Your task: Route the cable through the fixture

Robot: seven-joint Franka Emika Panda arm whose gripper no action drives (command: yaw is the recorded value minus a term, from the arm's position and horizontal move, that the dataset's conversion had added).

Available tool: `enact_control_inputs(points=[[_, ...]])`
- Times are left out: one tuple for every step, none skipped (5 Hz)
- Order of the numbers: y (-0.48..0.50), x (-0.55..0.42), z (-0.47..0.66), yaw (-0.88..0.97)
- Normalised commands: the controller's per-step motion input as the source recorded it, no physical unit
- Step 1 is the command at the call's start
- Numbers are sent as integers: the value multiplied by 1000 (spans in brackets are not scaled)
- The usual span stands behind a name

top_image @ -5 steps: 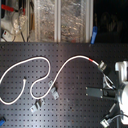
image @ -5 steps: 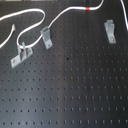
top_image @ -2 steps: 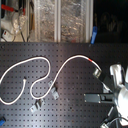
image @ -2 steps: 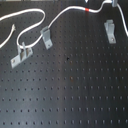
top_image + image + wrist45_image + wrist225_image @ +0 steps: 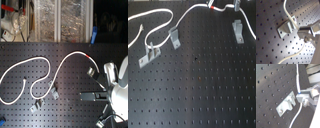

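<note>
The white cable (image 5: pixel 47 67) snakes in loops across the black pegboard, its red band (image 5: pixel 211 7) at the far end. The narrow grey fixture (image 5: pixel 237 30) stands upright just near of it.

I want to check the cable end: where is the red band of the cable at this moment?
In the first exterior view the red band is at the top edge, right of centre, just left of the gripper and above the fixture.

A white cable (image 5: pixel 187 19) with a red band (image 5: pixel 211 8), grey fixture (image 5: pixel 173 36), black perforated board (image 5: pixel 198 85).
</note>
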Motion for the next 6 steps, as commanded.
enact_control_inputs(points=[[408,-311,295,-57],[397,-259,322,-111],[468,-125,132,83],[21,38,271,0],[-143,216,219,-180],[-130,136,107,-109]])
